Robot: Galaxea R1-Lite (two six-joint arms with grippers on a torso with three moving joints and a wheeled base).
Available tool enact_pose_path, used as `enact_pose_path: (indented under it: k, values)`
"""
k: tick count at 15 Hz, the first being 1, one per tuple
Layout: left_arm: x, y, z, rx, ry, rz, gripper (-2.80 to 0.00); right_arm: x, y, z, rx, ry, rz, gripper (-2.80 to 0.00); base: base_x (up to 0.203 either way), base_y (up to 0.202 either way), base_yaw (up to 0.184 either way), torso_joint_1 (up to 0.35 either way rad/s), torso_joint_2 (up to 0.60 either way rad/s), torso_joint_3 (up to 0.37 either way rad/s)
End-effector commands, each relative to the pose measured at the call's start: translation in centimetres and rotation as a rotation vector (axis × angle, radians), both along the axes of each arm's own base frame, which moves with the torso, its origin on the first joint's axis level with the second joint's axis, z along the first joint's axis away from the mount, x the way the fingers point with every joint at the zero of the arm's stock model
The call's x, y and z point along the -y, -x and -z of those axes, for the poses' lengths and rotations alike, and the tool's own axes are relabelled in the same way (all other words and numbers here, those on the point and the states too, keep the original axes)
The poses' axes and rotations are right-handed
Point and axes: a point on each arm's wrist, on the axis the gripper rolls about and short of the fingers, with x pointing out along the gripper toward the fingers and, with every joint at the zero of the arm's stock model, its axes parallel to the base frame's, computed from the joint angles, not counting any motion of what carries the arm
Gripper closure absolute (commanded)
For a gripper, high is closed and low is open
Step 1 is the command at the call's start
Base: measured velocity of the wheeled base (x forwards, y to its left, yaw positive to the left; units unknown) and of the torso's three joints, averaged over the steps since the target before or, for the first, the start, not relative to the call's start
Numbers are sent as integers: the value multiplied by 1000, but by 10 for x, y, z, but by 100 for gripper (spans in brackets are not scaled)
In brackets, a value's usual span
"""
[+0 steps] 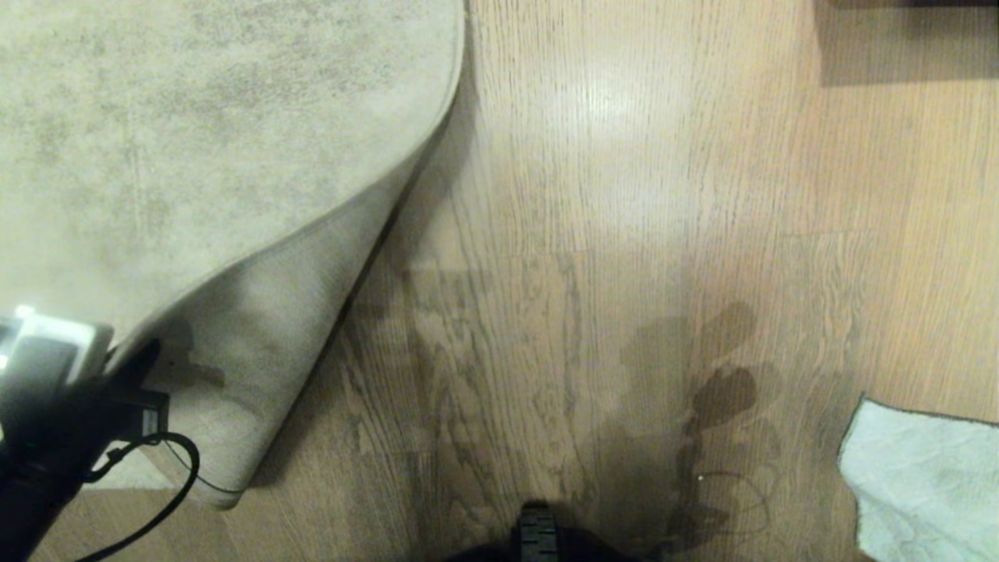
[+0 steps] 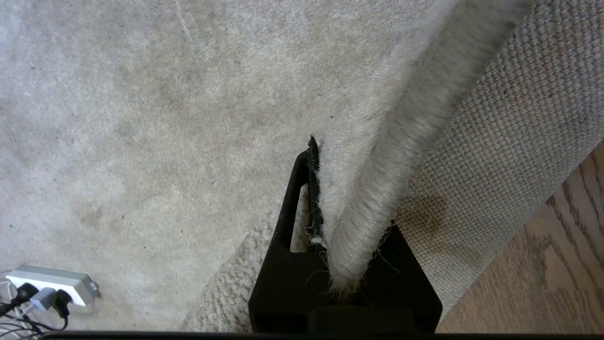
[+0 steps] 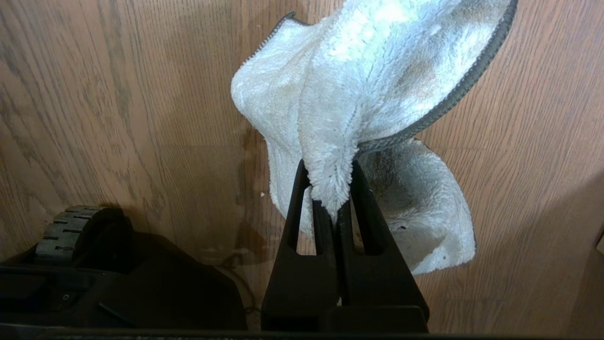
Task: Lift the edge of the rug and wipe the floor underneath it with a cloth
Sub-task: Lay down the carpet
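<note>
The left gripper (image 2: 351, 264) was clamped on the rug edge (image 2: 377, 198), holding that corner raised and folded back so its paler woven underside (image 1: 257, 351) faced upward. The right gripper (image 3: 332, 208) was pinched tight on a fold of the pale blue-green cloth (image 3: 368, 80), which hung just above the floor, perhaps brushing it. A white power strip (image 2: 52, 283) lay on the rug's mottled pile.

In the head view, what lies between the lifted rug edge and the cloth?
Only bare floor, crossed by shadows. The head view shows nothing resting between the rug edge, raised at left, and the cloth at lower right.
</note>
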Motion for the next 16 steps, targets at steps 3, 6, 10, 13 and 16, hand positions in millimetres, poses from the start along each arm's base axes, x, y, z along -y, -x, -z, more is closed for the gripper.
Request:
enact_pose_path:
  k: [3,6,10,13,16]
  values:
    - [2,9,0,12,28,8,0,0,0,0,-4,1,0,0,0,0,0,0,0,0]
    - [6,9,-1,16,31,32,0,0,0,0,-4,1,-2,0,0,0,0,0,0,0]
    - [9,9,-2,25,44,49,0,0,0,0,-4,1,0,0,0,0,0,0,0,0]
    - [9,10,-3,30,47,46,0,0,0,0,-4,1,0,0,0,0,0,0,0,0]
    - [9,10,-3,29,49,47,0,0,0,0,-2,1,-2,0,0,0,0,0,0,0]
